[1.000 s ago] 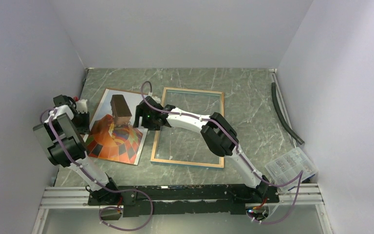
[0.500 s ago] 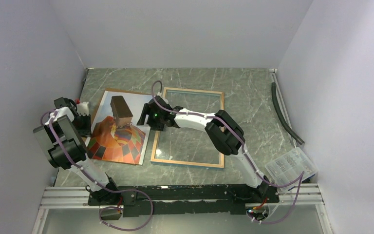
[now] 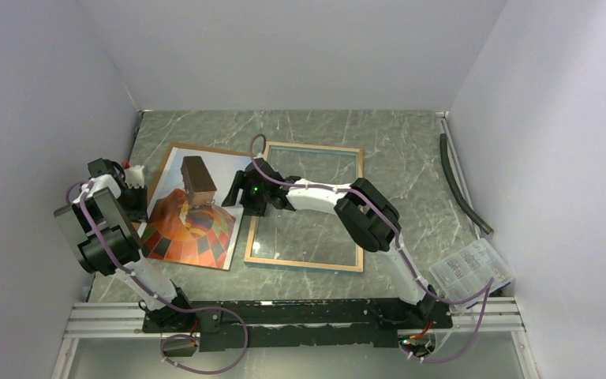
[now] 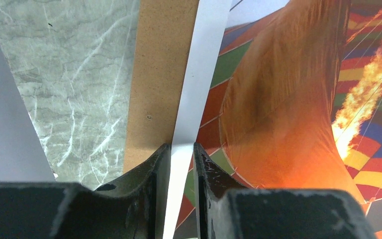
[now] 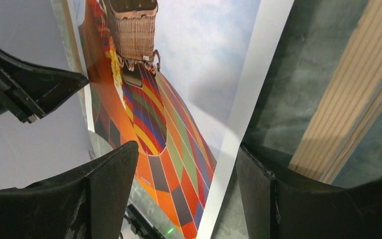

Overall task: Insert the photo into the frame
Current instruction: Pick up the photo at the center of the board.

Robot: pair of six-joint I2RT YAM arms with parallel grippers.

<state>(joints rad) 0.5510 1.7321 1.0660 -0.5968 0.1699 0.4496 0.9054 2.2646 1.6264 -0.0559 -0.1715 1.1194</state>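
The photo [image 3: 193, 217] of an orange hot-air balloon lies at the left of the table on a brown backing board [image 3: 199, 147]. It lies flat at its left edge. My left gripper [image 3: 136, 195] is shut on the photo's white left border [image 4: 199, 64]; the board [image 4: 159, 74] shows beneath it. My right gripper [image 3: 238, 194] is open, its jaws on either side of the photo's right edge [image 5: 251, 99], touching nothing. The frame [image 3: 304, 264] lies flat just right of the photo, pale wood rim [image 5: 348, 94] up.
A black hose [image 3: 459, 181] runs along the right wall. A clear plastic packet [image 3: 473, 272] sits at the near right corner. Grey walls close in on three sides, and the left wall is close behind my left arm.
The photo has shifted slightly to the right, towards the frame. My right gripper has moved right with it, staying open. My left gripper keeps its hold on the photo's left edge.
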